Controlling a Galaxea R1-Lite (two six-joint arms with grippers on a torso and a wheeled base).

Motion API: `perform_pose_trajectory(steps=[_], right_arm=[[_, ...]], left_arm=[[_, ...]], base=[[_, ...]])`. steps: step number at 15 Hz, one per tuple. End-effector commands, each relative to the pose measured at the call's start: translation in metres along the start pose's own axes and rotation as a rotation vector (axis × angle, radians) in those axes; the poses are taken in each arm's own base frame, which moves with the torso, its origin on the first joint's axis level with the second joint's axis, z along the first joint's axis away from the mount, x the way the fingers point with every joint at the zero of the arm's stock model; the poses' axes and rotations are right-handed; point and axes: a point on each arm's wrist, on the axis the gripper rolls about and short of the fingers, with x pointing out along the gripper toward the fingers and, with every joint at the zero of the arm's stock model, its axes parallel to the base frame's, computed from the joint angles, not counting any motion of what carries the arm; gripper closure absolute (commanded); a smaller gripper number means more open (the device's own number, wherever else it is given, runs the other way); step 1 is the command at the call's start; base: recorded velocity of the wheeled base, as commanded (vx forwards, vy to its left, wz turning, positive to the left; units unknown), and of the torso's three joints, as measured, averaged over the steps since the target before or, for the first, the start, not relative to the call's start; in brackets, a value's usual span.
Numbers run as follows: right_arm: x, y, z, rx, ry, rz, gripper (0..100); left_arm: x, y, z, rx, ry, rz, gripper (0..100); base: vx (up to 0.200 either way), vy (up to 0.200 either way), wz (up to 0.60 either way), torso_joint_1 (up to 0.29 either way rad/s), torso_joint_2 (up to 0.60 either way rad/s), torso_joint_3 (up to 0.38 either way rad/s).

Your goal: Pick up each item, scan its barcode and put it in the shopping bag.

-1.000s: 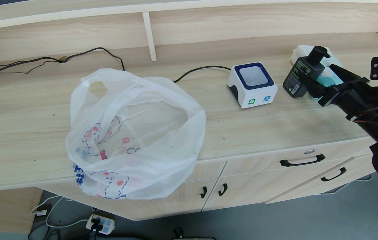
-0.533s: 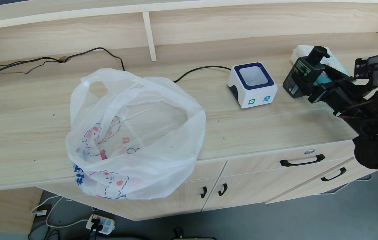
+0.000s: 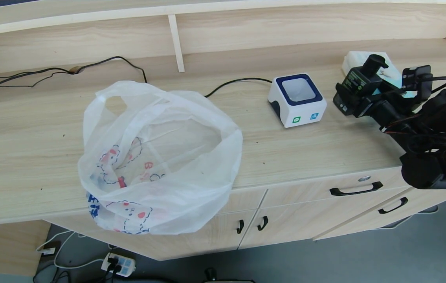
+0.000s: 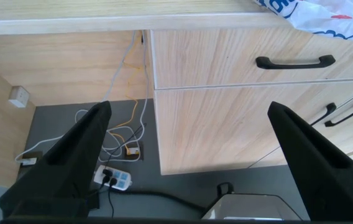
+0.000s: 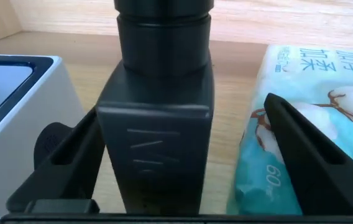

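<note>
A dark pump bottle (image 3: pixel 356 84) stands upright on the wooden counter, right of the white barcode scanner (image 3: pixel 297 100). My right gripper (image 3: pixel 364 100) is open with a finger on either side of the bottle's lower body. In the right wrist view the bottle (image 5: pixel 158 137) stands between the two black fingers (image 5: pixel 58 168), with a gap on the side toward the tissue pack (image 5: pixel 313 81). The white shopping bag (image 3: pixel 160 157) sits open at the counter's front left. My left gripper (image 4: pixel 189 168) hangs open just above counter height, facing the cabinet drawers.
A teal and white tissue pack (image 3: pixel 364 59) lies just behind the bottle. Black cables (image 3: pixel 89 65) run along the counter's back. Drawer handles (image 3: pixel 356 191) stick out below the front edge. A power strip (image 4: pixel 111 179) lies on the floor.
My right arm has swung left and lower toward the bottle, and its fingers now stand on both sides of it. The bottle, scanner and bag have stayed in place.
</note>
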Motion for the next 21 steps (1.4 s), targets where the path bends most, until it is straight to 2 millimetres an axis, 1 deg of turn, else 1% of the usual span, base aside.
perform_pose_trajectory(steps=[1, 5, 7, 10, 11, 12, 13, 15, 16, 17, 18, 19, 20, 21], right_arm=[[0.007, 0.0, -0.003, -0.001, -0.012, 0.006, 100], [0.008, 0.0, 0.0, -0.003, -0.022, 0.005, 100], [0.007, -0.001, 0.006, -0.012, -0.037, 0.002, 100], [0.003, 0.004, 0.031, -0.025, -0.08, -0.015, 100], [0.002, 0.012, 0.039, -0.021, -0.094, 0.0, 100], [-0.002, 0.019, 0.052, -0.031, -0.112, 0.008, 100], [-0.011, 0.026, 0.063, -0.059, -0.124, 0.018, 100], [-0.036, 0.048, 0.079, -0.059, -0.127, 0.052, 100], [-0.062, 0.072, 0.089, -0.029, -0.095, 0.092, 100], [-0.066, 0.075, 0.09, -0.023, -0.09, 0.097, 100], [-0.086, 0.094, 0.097, 0.018, -0.075, 0.122, 100], [-0.107, 0.111, 0.108, 0.106, -0.074, 0.146, 100], [-0.116, 0.117, 0.113, 0.164, -0.074, 0.161, 100], [-0.119, 0.12, 0.115, 0.188, -0.074, 0.173, 100]], left_arm=[[0.0, 0.0, 0.0, 0.0, 0.001, 0.0, 0], [0.0, 0.0, 0.0, 0.002, 0.002, 0.0, 0], [0.0, 0.0, 0.0, 0.0, 0.002, 0.0, 0], [0.0, 0.0, 0.0, 0.0, 0.002, 0.0, 0], [0.0, 0.0, 0.0, 0.0, 0.002, 0.0, 0], [0.0, 0.0, 0.0, 0.002, 0.002, 0.0, 0], [0.0, 0.0, 0.0, 0.002, 0.002, 0.0, 0], [0.0, 0.0, 0.0, -0.001, 0.002, 0.0, 0], [0.0, 0.0, 0.0, -0.001, 0.002, 0.0, 0], [0.0, 0.0, 0.0, 0.0, 0.002, 0.0, 0], [0.0, 0.0, 0.0, 0.002, 0.004, 0.0, 0], [0.0, 0.0, 0.0, 0.002, 0.004, 0.0, 0], [0.0, 0.0, 0.0, 0.002, 0.004, 0.0, 0], [0.0, 0.0, 0.0, 0.002, 0.004, 0.0, 0]], base=[[0.0, 0.0, 0.0, 0.0, 0.0, 0.0], [0.0, 0.0, 0.0, 0.0, 0.0, 0.0], [0.0, 0.0, 0.0, 0.0, 0.0, 0.0], [0.0, 0.0, 0.0, 0.0, 0.0, 0.0], [0.0, 0.0, 0.0, 0.0, 0.0, 0.0], [0.0, 0.0, 0.0, 0.0, 0.0, 0.0], [0.0, 0.0, 0.0, 0.0, 0.0, 0.0], [0.0, 0.0, 0.0, 0.0, 0.0, 0.0], [0.0, 0.0, 0.0, 0.0, 0.0, 0.0], [0.0, 0.0, 0.0, 0.0, 0.0, 0.0], [0.0, 0.0, 0.0, 0.0, 0.0, 0.0], [0.0, 0.0, 0.0, 0.0, 0.0, 0.0], [0.0, 0.0, 0.0, 0.0, 0.0, 0.0], [0.0, 0.0, 0.0, 0.0, 0.0, 0.0]])
